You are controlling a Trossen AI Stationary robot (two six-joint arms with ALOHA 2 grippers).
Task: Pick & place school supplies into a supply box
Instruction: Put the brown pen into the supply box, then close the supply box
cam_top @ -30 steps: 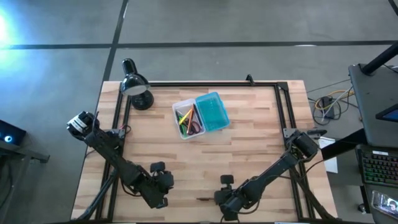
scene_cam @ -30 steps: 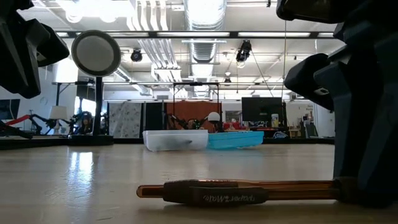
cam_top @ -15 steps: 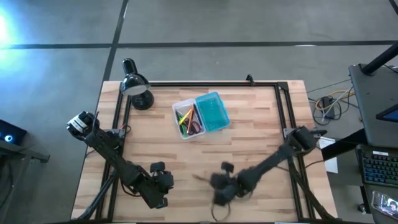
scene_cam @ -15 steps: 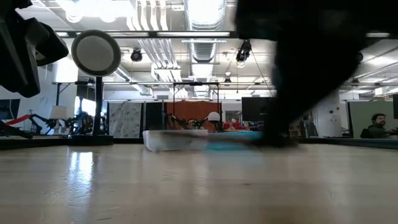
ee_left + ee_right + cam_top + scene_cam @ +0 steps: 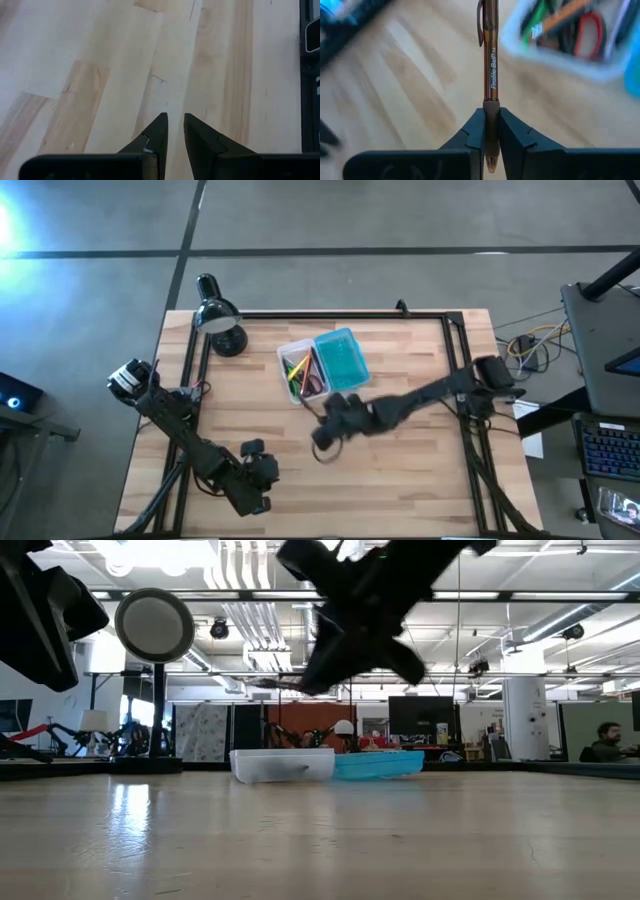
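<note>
My right gripper (image 5: 326, 432) hangs in the air just near of the supply box (image 5: 322, 365), shut on a dark brown pen (image 5: 491, 55); in the low view it (image 5: 358, 612) is well above the table. The box lies open, its clear tray half (image 5: 300, 372) holding several coloured pens and red-handled scissors (image 5: 587, 31), its teal lid half (image 5: 343, 360) beside it. My left gripper (image 5: 257, 485) waits low near the table's near left corner, its fingers (image 5: 159, 131) drawn together to a slit over bare wood. My right gripper pinches the brown pen between its two fingers at the rubber grip (image 5: 491, 111) close to the writing tip. The pen lies along the fingers and sticks out past their ends, clip end (image 5: 481, 15) foremost. It is lifted clear of the table.
A black desk lamp (image 5: 218, 318) stands at the far left corner, its round head (image 5: 155, 628) facing the low camera. A black frame rail (image 5: 330, 314) runs along the far edge. Bare wood lies between box and near edge. A person (image 5: 604, 742) sits in the room behind.
My right gripper, shut on the pen's end at the near edge, has risen and swung quickly toward the far edge and a little left, up to the supply box. The pen, which lay flat on the table, is now lifted clear and carried along.
</note>
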